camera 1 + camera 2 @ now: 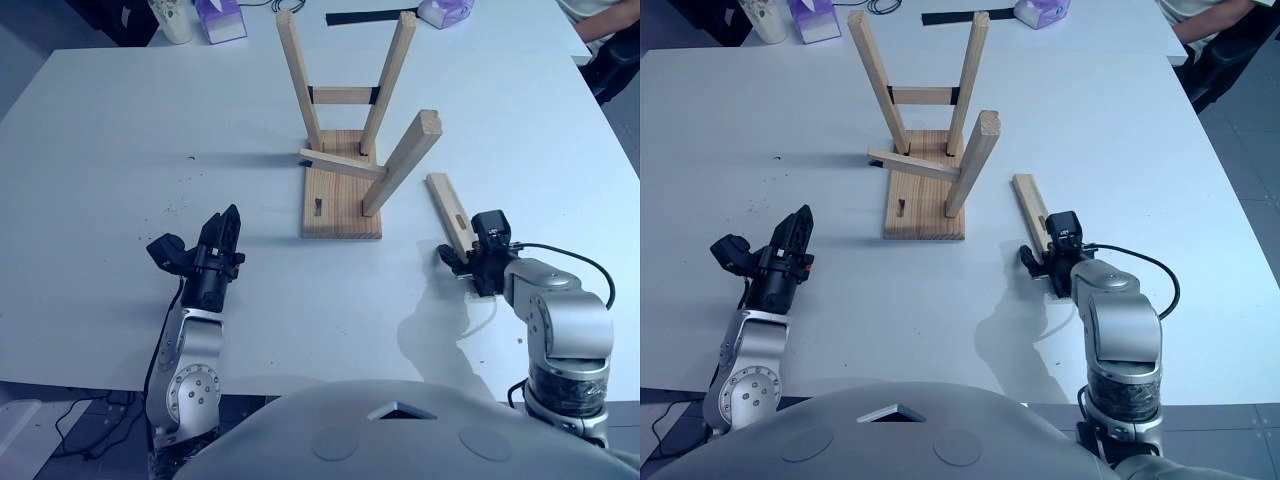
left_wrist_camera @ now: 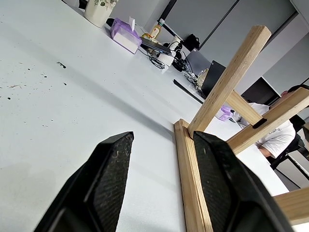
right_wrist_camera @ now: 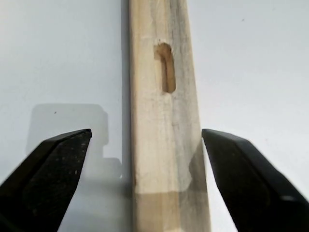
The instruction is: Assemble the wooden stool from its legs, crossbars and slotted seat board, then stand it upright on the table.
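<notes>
The half-built stool sat upside down mid-table: the slotted seat board lay flat on the white table, with one open slot at its near-left corner. Two legs stood at its far end, the far-left leg and the far-right leg, joined by a short crossbar. A third leg rose from the board's right side, tilted to the right. A second crossbar ran from it leftward, past the board's left edge; whether it was seated at that end I could not tell. The fourth leg lay loose and flat just right of the board, its slot facing up.

The right arm was bent at the elbow over the table's near-right edge. The right gripper pointed away from the robot at the loose leg's near end, its fingers spread wide on either side of the wood, not clamped on it.

The left arm lay along the near-left side. The left gripper also pointed away, well left of the board, with its fingers parted and nothing between them.

At the far edge stood a purple tissue box with a tissue poking out. Beside it was a white patterned cup, contents unclear. A second tissue pack and a black strip lay farther right.

In all there were four legs, two crossbars and one board.
</notes>
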Controlling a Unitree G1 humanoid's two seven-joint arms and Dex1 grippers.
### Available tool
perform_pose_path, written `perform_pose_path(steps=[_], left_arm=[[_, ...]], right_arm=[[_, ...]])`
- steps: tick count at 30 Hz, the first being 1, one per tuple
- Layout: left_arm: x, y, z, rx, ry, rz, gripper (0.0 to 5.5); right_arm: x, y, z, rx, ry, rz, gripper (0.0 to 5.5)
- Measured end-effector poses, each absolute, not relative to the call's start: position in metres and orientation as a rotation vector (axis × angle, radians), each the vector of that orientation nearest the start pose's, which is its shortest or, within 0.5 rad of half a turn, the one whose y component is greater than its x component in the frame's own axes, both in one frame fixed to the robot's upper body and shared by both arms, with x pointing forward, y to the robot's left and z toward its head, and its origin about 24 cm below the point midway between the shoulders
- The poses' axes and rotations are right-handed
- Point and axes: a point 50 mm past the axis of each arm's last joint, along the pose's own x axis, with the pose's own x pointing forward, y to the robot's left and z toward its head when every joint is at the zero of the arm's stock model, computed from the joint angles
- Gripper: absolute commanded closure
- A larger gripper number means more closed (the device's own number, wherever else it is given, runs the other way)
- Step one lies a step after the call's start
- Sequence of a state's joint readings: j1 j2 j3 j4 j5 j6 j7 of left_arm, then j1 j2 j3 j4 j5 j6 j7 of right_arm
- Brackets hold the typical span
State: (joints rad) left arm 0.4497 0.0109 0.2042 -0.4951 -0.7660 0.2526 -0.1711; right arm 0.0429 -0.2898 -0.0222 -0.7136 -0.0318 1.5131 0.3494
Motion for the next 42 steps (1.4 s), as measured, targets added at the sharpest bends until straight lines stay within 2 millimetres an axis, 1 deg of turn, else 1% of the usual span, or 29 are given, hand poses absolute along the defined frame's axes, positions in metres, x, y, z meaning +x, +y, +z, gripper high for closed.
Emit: perform_pose_path(steps=[4, 6, 8, 10, 14, 16, 17, 18, 20, 21, 22, 24, 26, 28, 29, 30, 31, 32, 34, 35, 36, 37, 39, 40, 42], left_arm=[[0.160, 0.197, 0.057, -0.664, 0.021, 0.019, 3.22], [0.159, 0.197, 0.056, -0.665, 0.021, 0.026, 3.22], [0.158, 0.196, 0.056, -0.668, 0.019, 0.034, 3.22], [0.157, 0.196, 0.056, -0.662, 0.011, 0.049, 3.22], [0.158, 0.200, 0.060, -0.646, -0.002, 0.060, 3.22], [0.160, 0.207, 0.064, -0.623, -0.017, 0.109, 3.22], [0.161, 0.210, 0.065, -0.615, -0.020, 0.130, 3.22], [0.161, 0.214, 0.066, -0.602, -0.021, 0.167, 3.22], [0.163, 0.220, 0.071, -0.588, -0.038, 0.221, 3.22], [0.165, 0.223, 0.074, -0.585, -0.047, 0.245, 3.22], [0.167, 0.228, 0.077, -0.577, -0.062, 0.278, 3.22], [0.177, 0.240, 0.082, -0.558, -0.088, 0.358, 3.22], [0.189, 0.254, 0.083, -0.523, -0.082, 0.458, 3.22], [0.206, 0.266, 0.089, -0.474, -0.072, 0.536, 3.22], [0.216, 0.272, 0.095, -0.442, -0.068, 0.555, 3.22], [0.220, 0.273, 0.097, -0.435, -0.070, 0.555, 3.22], [0.230, 0.277, 0.106, -0.417, -0.073, 0.552, 3.22], [0.238, 0.280, 0.111, -0.392, -0.061, 0.548, 3.22], [0.258, 0.286, 0.125, -0.345, -0.030, 0.513, 3.22], [0.267, 0.286, 0.132, -0.332, -0.025, 0.474, 3.22], [0.283, 0.282, 0.150, -0.320, -0.041, 0.360, 3.22], [0.295, 0.276, 0.167, -0.312, -0.056, 0.263, 3.22], [0.317, 0.259, 0.202, -0.289, -0.080, 0.074, 3.22], [0.326, 0.249, 0.220, -0.278, -0.093, -0.024, 3.22], [0.332, 0.229, 0.247, -0.258, -0.131, -0.210, 3.22]], right_arm=[[0.180, -0.205, 0.068, -0.178, 0.903, 0.183, 1.31], [0.178, -0.215, 0.071, -0.215, 0.913, 0.183, 1.56], [0.177, -0.220, 0.071, -0.234, 0.920, 0.192, 1.85], [0.179, -0.219, 0.070, -0.241, 0.911, 0.213, 2.29], [0.177, -0.215, 0.068, -0.219, 0.888, 0.215, 2.90], [0.180, -0.212, 0.068, -0.208, 0.872, 0.225, 3.15], [0.181, -0.211, 0.067, -0.206, 0.869, 0.226, 3.36], [0.185, -0.211, 0.067, -0.207, 0.858, 0.223, 3.47], [0.195, -0.212, 0.067, -0.217, 0.823, 0.206, 3.47], [0.204, -0.213, 0.069, -0.220, 0.793, 0.196, 3.47], [0.217, -0.215, 0.073, -0.217, 0.745, 0.170, 3.47], [0.251, -0.223, 0.089, -0.203, 0.613, 0.095, 3.47], [0.280, -0.232, 0.106, -0.168, 0.496, 0.019, 3.47], [0.310, -0.245, 0.126, -0.081, 0.377, -0.065, 3.47], [0.326, -0.251, 0.140, -0.003, 0.297, -0.109, 3.47], [0.331, -0.251, 0.145, 0.023, 0.271, -0.116, 3.47], [0.345, -0.254, 0.164, 0.099, 0.181, -0.140, 3.47], [0.355, -0.254, 0.176, 0.172, 0.113, -0.151, 3.47], [0.370, -0.247, 0.204, 0.325, -0.024, -0.126, 3.47], [0.373, -0.241, 0.216, 0.371, -0.075, -0.096, 3.47], [0.375, -0.228, 0.234, 0.416, -0.155, -0.013, 3.47], [0.374, -0.216, 0.247, 0.440, -0.212, 0.066, 3.47], [0.365, -0.191, 0.266, 0.476, -0.288, 0.242, 3.47], [0.360, -0.179, 0.274, 0.478, -0.311, 0.331, 3.47], [0.350, -0.163, 0.285, 0.457, -0.338, 0.466, 3.47]])
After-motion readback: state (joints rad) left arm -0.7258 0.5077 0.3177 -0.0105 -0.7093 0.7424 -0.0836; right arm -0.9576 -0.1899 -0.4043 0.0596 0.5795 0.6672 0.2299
